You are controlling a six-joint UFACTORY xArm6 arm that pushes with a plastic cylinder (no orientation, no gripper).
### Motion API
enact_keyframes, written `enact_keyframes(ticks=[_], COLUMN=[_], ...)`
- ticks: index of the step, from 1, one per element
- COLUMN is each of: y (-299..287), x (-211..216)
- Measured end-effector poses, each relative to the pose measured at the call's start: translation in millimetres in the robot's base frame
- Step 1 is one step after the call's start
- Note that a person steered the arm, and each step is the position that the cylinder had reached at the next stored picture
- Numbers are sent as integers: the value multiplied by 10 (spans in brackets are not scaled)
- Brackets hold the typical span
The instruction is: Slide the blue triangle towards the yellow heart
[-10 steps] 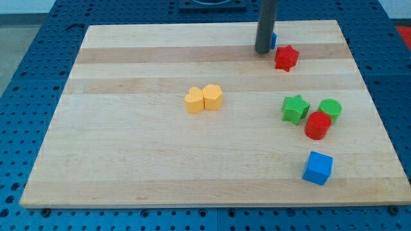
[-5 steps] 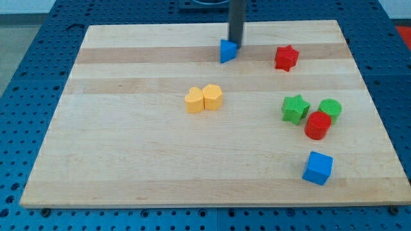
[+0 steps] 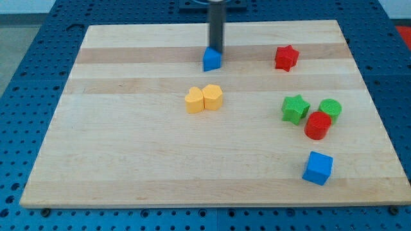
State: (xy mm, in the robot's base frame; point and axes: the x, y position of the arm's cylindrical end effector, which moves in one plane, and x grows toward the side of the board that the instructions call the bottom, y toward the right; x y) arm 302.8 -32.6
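The blue triangle [image 3: 212, 59] lies on the wooden board [image 3: 128, 147] near the view's top, just left of centre. My tip [image 3: 216, 50] touches its upper edge, on the side toward the view's top. The yellow heart [image 3: 194, 101] lies below the triangle and slightly to the view's left, near the board's middle. A yellow hexagon [image 3: 212, 97] touches the heart's right side, directly below the triangle.
A red star [image 3: 286, 58] lies at the view's upper right. A green star [image 3: 295, 108], a green cylinder [image 3: 331, 109] and a red cylinder [image 3: 318, 125] cluster at the right. A blue cube [image 3: 318, 168] lies at the lower right.
My tip has moved toward the view's left, pushing the blue triangle left and slightly down, from beside the red star to above the yellow blocks. The other blocks have not moved.
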Motion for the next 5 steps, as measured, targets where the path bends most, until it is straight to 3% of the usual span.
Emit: enact_keyframes(ticks=[1,2,3,5], y=[-740,-762,-430,326], x=[386,398,178,260])
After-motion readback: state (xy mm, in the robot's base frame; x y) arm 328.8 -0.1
